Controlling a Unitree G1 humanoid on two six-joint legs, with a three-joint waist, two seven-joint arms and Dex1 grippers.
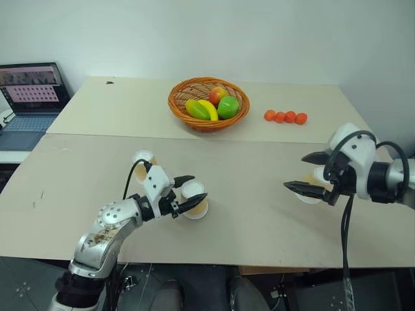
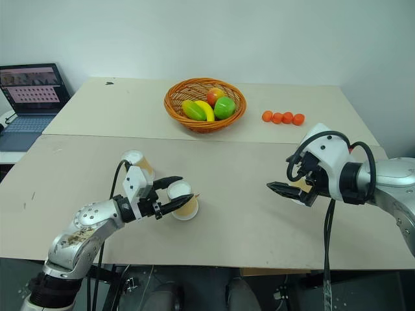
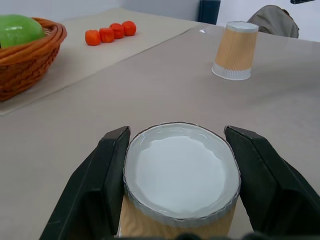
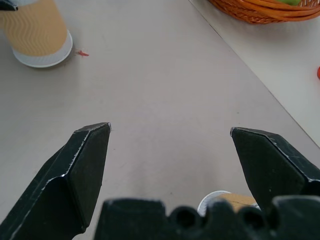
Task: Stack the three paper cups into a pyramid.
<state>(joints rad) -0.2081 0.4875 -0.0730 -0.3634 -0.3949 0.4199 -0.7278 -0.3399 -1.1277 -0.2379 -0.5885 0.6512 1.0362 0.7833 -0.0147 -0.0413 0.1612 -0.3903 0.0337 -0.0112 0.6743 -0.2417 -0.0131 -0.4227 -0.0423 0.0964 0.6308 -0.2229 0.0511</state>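
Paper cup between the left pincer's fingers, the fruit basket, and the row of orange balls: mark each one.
Paper cup (image 3: pixel 181 172): left wrist view, on its white upturned base.
Fruit basket (image 1: pixel 209 124): left eye view, on the woven front wall.
Orange balls (image 1: pixel 285 116): left eye view, on the row's middle.

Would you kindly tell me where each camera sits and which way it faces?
Head eyes: from the head, forward and down over the beige table; both arms show.
Left wrist: along the left gripper, shut on an upturned pale orange paper cup.
Right wrist: along the open right gripper, over bare table.
Shared: the woven orange fruit basket.
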